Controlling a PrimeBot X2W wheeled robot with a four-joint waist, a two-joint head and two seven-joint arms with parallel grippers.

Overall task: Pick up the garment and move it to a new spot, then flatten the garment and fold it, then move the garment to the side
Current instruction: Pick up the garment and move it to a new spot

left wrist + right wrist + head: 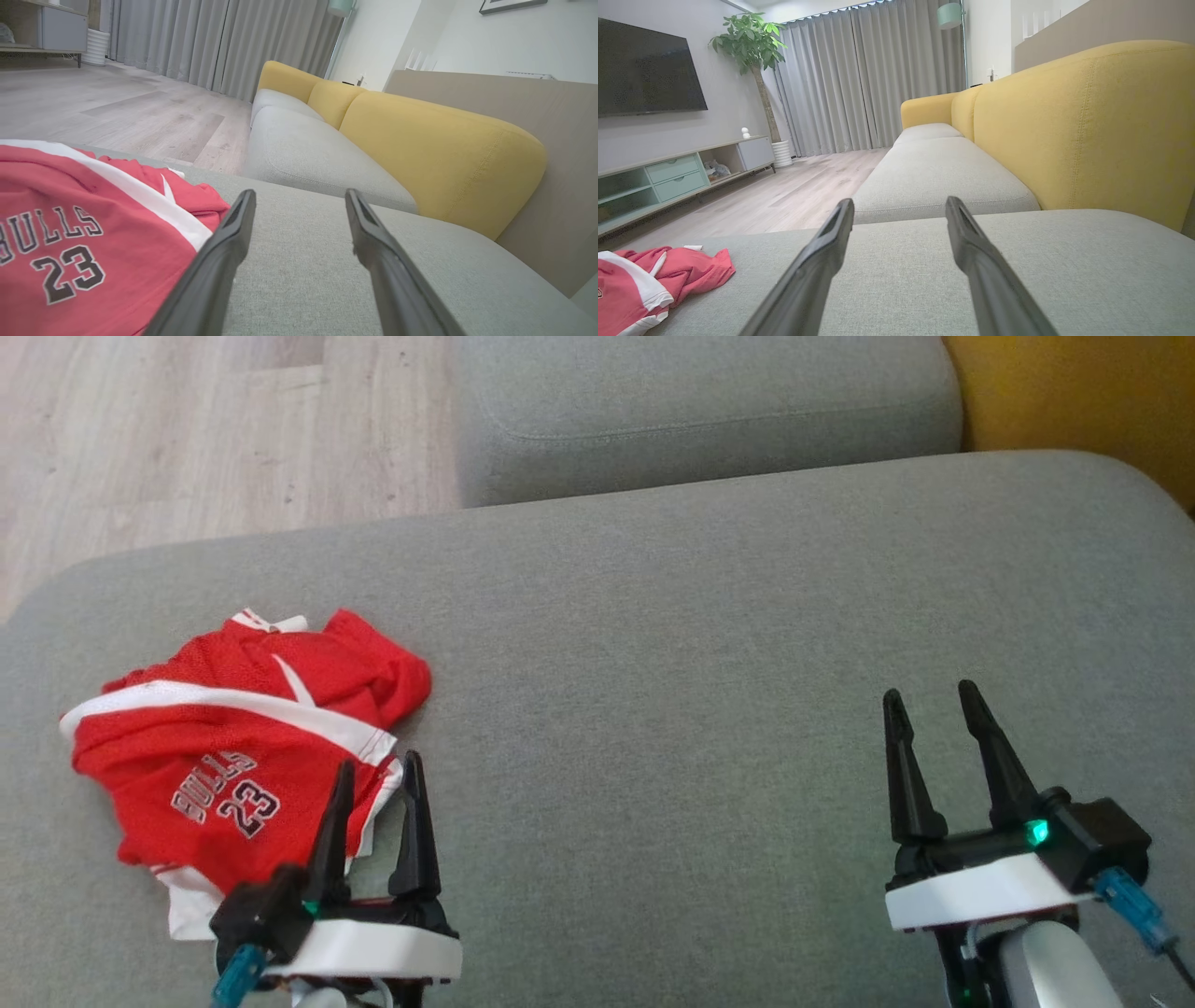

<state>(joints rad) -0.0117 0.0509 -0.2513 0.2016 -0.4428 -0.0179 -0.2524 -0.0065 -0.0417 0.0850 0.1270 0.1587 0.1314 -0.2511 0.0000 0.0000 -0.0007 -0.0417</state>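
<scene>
A crumpled red jersey [233,747] lies lower left on the grey sofa [653,663]; the left tool [379,761] and right tool [929,691] gape, empty.

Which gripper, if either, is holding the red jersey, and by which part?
Neither holds it. The left gripper and right gripper stand open and empty; the red jersey lies crumpled on the grey cushion.

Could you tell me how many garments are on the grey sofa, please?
1: the red jersey, crumpled on the left of the grey seat, beside the left gripper. Another could lie hidden beneath it.
</scene>
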